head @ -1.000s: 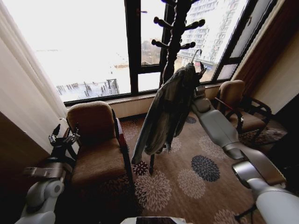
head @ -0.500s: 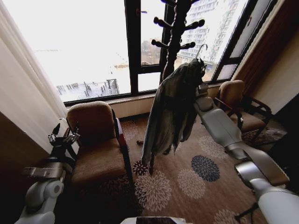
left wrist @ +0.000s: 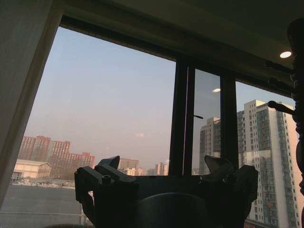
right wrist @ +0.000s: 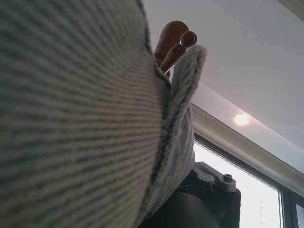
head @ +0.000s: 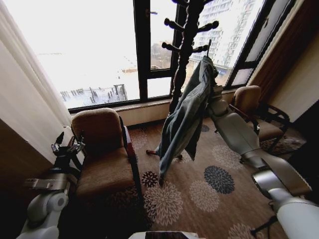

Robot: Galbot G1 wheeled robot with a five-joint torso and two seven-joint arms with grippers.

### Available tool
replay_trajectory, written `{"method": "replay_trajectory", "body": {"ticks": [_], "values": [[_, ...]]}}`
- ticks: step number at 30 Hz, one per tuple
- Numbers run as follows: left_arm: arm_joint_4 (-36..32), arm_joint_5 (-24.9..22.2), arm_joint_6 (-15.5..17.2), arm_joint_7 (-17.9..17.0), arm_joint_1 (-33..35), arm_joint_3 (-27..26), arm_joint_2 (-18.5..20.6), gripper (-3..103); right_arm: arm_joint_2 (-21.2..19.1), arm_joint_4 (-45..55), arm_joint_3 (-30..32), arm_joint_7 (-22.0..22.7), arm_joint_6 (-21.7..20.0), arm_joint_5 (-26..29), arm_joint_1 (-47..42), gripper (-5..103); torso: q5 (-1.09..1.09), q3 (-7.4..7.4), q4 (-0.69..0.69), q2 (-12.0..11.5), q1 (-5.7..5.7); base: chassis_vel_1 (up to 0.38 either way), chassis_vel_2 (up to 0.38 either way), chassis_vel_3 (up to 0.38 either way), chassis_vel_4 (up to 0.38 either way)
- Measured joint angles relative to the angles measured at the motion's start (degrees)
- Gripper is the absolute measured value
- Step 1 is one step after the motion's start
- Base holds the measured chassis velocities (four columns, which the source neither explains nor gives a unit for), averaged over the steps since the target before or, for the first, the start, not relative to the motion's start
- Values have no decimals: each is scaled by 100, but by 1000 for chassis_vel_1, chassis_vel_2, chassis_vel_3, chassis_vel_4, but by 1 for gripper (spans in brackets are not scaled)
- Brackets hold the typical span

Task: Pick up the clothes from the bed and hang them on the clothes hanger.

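Denim jacket (head: 187, 117) hangs upper centre of the head frame, draped long and tilted down-left, its top up near a peg of the dark wooden coat stand (head: 185, 45). Thin hanger hook (head: 209, 48) pokes out above the collar, just beside a peg; can't tell if it's actually caught on it. Hem dangles above the flower-patterned carpet (head: 199, 191).

Right gripper (head: 213, 83) sits at the jacket's top right, mostly buried behind cloth, arm running down to lower right. Probably gripping the hanger or collar, with the pincer nearly closed. In the right wrist view, denim (right wrist: 71, 114) covers the left half, with a brown peg tip (right wrist: 173, 42) above.

Left gripper (head: 67, 146) is parked lower left, beside the brown armchair (head: 104, 157), well apart from the jacket. Left wrist view shows its fingers (left wrist: 102, 173) spread wide, released, nothing between them, window (left wrist: 118, 104) behind.

A second armchair (head: 259, 117) is at right by the window.
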Motion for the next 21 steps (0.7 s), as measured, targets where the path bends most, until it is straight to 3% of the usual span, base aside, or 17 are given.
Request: {"method": "replay_trajectory", "body": {"ticks": [21], "values": [[19,42,-4,38,-21,60,-43,100,-188,-79,158,43,-66,-63,-25,16,0,0,0,0,0,0,0,0,0]]}}
